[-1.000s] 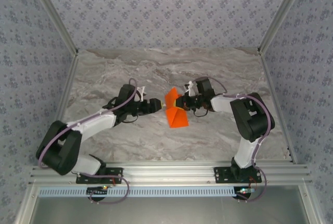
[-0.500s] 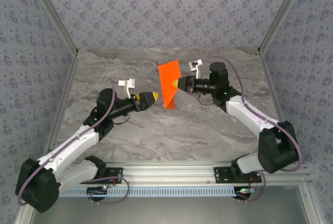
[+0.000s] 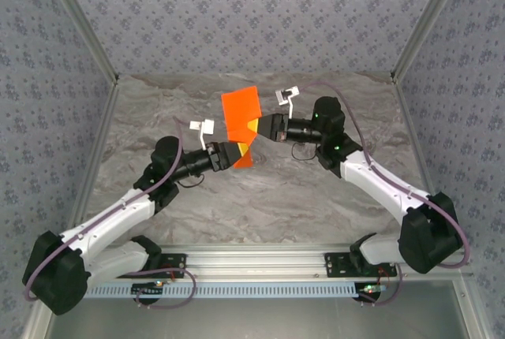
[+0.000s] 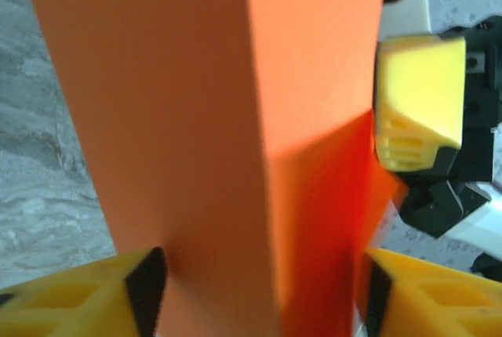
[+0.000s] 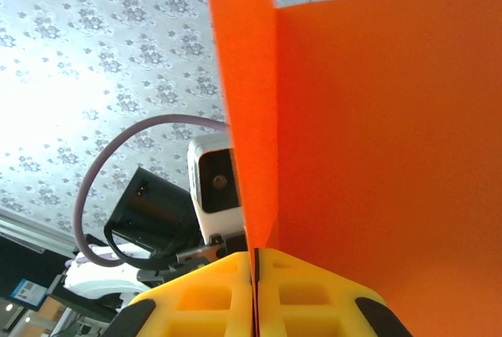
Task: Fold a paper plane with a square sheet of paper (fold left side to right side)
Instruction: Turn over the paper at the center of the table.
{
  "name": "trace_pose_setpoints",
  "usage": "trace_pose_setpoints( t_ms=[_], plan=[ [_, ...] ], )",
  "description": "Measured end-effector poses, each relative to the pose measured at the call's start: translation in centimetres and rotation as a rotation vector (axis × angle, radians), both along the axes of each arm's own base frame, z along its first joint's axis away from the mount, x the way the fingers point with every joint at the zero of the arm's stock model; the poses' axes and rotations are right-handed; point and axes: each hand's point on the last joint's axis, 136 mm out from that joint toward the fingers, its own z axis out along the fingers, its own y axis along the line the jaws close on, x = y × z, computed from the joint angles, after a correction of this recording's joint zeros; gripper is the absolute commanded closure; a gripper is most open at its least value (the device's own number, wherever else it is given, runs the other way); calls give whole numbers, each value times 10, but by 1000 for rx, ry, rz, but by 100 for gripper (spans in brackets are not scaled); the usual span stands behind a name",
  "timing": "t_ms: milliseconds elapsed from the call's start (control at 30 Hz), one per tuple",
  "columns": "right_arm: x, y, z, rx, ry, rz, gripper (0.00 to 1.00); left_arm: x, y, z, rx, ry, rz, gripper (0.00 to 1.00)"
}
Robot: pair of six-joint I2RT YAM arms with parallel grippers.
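Right gripper (image 3: 264, 128) has its two yellow fingers (image 5: 196, 298) pressed tight together. It pinches the square sheet of paper (image 3: 241, 110) by one edge. Left gripper (image 3: 239, 154) has its fingers (image 4: 78, 298) spread apart. The low part of the paper sits between them and is not squeezed yet.

The orange paper is up in the air, above the middle of the table (image 3: 316, 189). It stands tall and is bent along one crease, a bit like an open book.

Paper like this is very light and thin. I think it will flop and bend easily. It could slip out or tear if it is pulled hard. A good place to hold it is close to an edge or a corner, with a gentle pinch.

Both arms reach in toward the middle from their own sides. The right arm stretches far out, with its wrist lying almost flat. The left arm points at the paper from the near left.
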Motion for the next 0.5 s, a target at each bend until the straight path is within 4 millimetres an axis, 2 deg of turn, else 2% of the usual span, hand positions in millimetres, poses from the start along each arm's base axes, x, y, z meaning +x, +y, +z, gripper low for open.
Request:
trace_pose_setpoints(
  t_ms=[167,367,500],
  plan=[
    [0,0,6,23,10,2,89,1,0,13,-42,-27,10,74],
    [0,-8,2,17,24,-19,74,0,0,19,-62,-35,20,88],
    [4,-24,-6,-41,20,-81,58,0,2,16,-42,-37,40,97]
  ],
)
